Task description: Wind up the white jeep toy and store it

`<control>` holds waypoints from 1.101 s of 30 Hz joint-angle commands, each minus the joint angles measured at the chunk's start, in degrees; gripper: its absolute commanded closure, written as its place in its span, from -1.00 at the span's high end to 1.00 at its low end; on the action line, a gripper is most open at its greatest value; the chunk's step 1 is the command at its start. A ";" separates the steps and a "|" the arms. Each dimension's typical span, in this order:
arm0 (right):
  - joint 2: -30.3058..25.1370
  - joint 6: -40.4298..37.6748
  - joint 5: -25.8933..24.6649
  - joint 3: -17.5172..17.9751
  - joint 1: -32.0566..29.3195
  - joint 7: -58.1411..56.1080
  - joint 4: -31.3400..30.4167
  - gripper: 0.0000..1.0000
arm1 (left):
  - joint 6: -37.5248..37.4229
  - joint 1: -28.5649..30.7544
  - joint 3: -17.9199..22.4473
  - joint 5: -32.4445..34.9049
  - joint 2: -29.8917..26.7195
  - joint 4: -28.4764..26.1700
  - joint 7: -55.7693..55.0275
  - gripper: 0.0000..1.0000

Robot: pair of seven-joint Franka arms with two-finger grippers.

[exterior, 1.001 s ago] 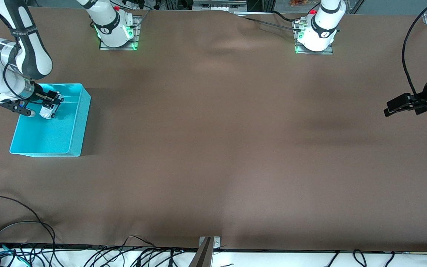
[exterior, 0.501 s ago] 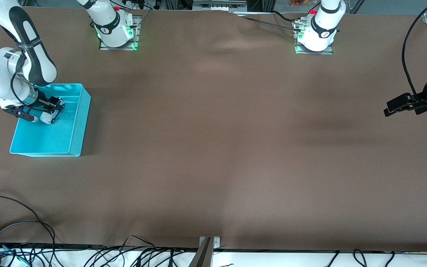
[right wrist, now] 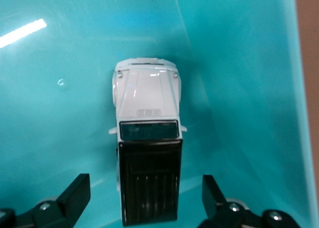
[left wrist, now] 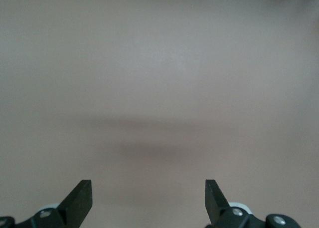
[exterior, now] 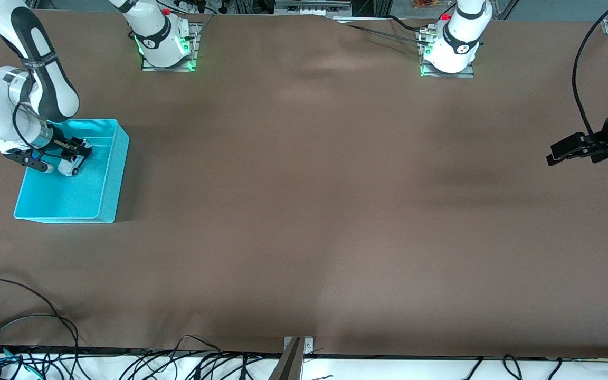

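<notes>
- Since a second ago the right gripper [exterior: 74, 157] has sunk slightly lower in the bin, and its fingers, then clamped on the toy, now stand apart on either side of it.
- The white jeep toy [right wrist: 148, 144] sits on its wheels on the floor of the turquoise bin [exterior: 108, 174], black roof up and white bonnet pointing away from the wrist; in the right wrist view neither fingertip touches its sides.
- Taking the bin as a clock face in the front view, the white jeep toy [exterior: 67, 165] lies toward twelve o'clock, in the part of the bin farther from the front camera.
- The toy is the only thing seen in the bin.
- The bin stands at about nine o'clock on the brown worktop [exterior: 304, 211].
- The left gripper [exterior: 553, 157] waits at about three o'clock, over the worktop's edge at the left arm's end, its fingers [left wrist: 79, 200] spread wide with only bare cloth between them.
</notes>
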 commanded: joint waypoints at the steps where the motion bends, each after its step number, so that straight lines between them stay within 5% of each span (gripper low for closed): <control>1: -5.11 -5.08 -0.97 0.34 -0.44 -0.20 0.07 1.00 | -0.55 -0.15 0.50 -1.74 -0.07 0.63 0.94 1.00; 24: -21.19 -20.99 -0.35 2.71 1.67 -0.55 1.73 1.00 | -0.28 0.03 0.59 -2.71 -0.07 1.33 1.38 1.00; 33: -22.08 -37.24 5.17 3.24 3.95 -0.64 14.73 1.00 | -0.11 0.46 0.59 -3.59 -0.07 1.25 1.73 1.00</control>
